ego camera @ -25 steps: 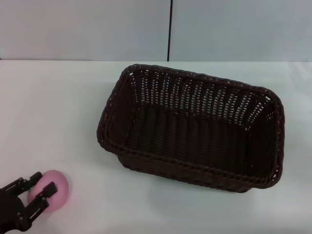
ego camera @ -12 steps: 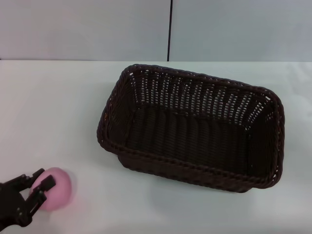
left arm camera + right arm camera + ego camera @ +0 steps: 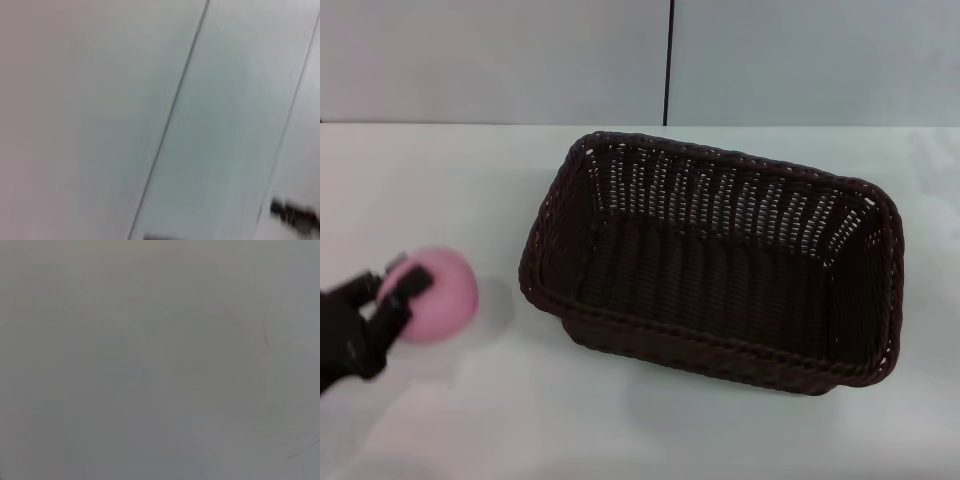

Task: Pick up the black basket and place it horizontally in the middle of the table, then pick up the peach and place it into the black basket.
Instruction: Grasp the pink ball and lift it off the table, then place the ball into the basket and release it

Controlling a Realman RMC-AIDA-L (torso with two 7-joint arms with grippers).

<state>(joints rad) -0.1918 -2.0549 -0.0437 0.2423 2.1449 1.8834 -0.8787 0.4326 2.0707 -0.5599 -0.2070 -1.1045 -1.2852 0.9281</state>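
Observation:
The black basket (image 3: 720,265) lies lengthwise across the middle of the white table (image 3: 440,190), open side up and empty. My left gripper (image 3: 392,288) is shut on the pink peach (image 3: 438,294) and holds it lifted above the table, left of the basket's left end. A shadow lies on the table under the peach. The right gripper is out of view. The left wrist view shows a blurred pale wall with seams and a dark blurred shape at the lower right. The right wrist view shows only plain grey.
A pale wall with a dark vertical seam (image 3: 669,60) stands behind the table's far edge. Bare tabletop lies in front of the basket and to its left.
My left gripper has risen with the peach in it, moving up and a little towards the basket. The basket has not moved.

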